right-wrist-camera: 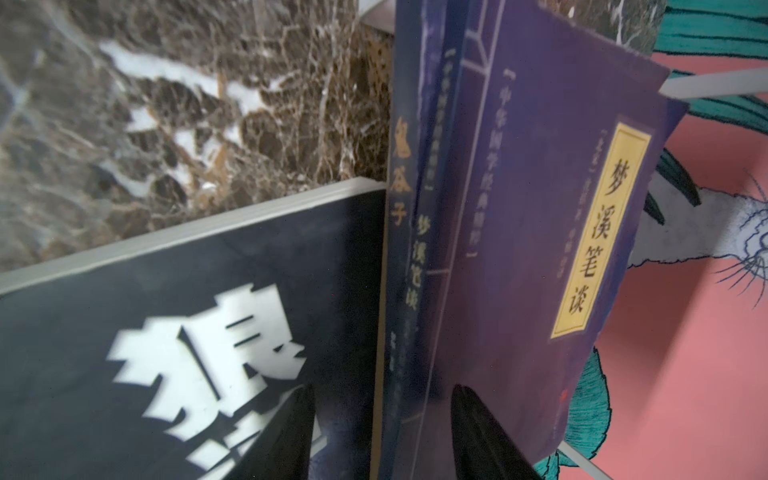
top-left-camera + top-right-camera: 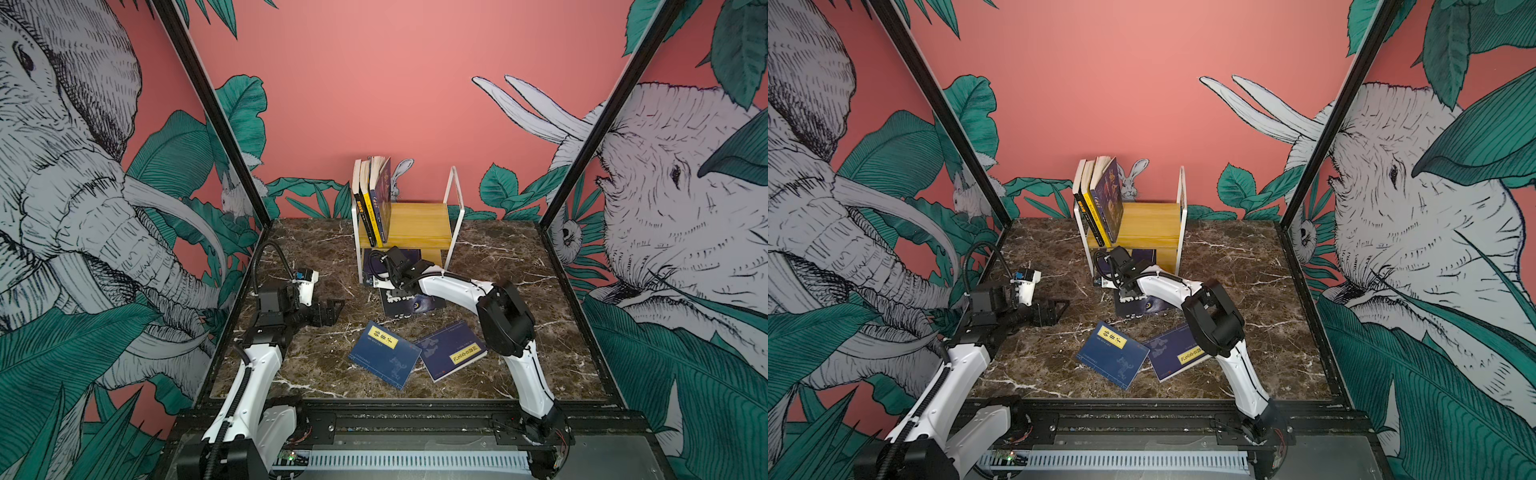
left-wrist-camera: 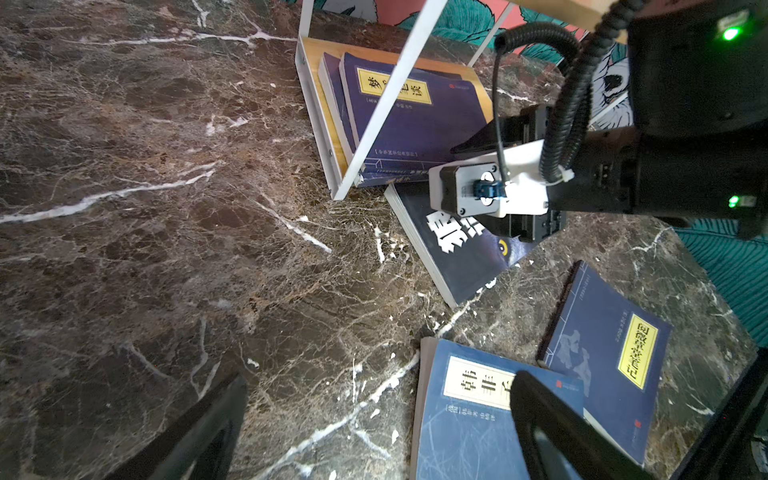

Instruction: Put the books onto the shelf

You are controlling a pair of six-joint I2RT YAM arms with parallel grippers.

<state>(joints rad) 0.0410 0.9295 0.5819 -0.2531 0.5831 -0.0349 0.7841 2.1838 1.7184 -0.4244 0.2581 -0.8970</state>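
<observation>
right pincer (image 1: 382, 388) straddles the navy books (image 1: 519, 249) — clamped or not, cannot tell; push them squarely ahead, deeper into the shelf (image 2: 419, 222).

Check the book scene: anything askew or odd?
Yes. The three upright books on the shelf's top board lean, the rightmost fanning open. The black book lies skewed on the table at the shelf's foot. A blue book overlaps a navy book's corner.
</observation>
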